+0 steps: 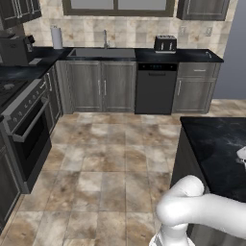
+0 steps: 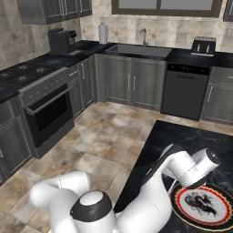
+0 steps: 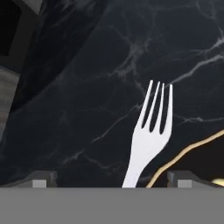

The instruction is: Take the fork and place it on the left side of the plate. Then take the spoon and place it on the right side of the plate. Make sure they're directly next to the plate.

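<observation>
Tool (image 3: 112,181) jaws stand fully apart, holding nothing, poised low over the dark marble counter (image 3: 87,87) with the fork (image 3: 151,131) lying flat between and just ahead of them, apparently just released in its place, plate (image 2: 203,204) close beside.
</observation>
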Controlling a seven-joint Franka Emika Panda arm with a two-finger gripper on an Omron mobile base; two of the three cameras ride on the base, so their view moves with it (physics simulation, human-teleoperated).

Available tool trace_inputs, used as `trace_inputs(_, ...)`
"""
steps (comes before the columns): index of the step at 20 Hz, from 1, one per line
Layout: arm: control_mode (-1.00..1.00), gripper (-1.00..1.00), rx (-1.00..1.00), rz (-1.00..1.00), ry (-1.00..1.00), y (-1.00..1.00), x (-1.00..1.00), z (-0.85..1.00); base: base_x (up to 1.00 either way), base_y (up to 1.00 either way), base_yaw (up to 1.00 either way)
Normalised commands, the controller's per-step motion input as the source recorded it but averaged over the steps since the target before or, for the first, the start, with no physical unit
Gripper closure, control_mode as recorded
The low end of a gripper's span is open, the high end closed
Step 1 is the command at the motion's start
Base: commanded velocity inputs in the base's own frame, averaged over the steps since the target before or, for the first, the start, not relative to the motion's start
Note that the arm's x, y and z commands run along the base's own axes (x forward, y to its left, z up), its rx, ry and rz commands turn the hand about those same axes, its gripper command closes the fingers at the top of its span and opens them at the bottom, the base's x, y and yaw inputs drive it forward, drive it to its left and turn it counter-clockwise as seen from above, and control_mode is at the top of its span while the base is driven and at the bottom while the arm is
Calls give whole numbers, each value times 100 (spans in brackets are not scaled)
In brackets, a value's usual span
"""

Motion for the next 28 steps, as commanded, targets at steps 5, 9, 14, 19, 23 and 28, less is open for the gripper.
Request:
trace_inputs(5, -100, -100, 15, 0, -25, 14, -36, 40, 0, 0, 0)
trace_inputs(9, -100, -100, 9, 0, -41, 0, -64, 91, 0, 0, 0)
trace_inputs(14, -100, -100, 1, 1, -46, 2, -51, 100, 0, 0, 0)
trace_inputs(19, -100, -100, -8, 1, -18, 46, -28, 100, 0, 0, 0)
trace_inputs(23, -100, -100, -40, -3, 9, 100, -21, 100, 0, 0, 0)
trace_inputs(28, -100, -100, -45, -2, 31, 100, -1, 68, 0, 0, 0)
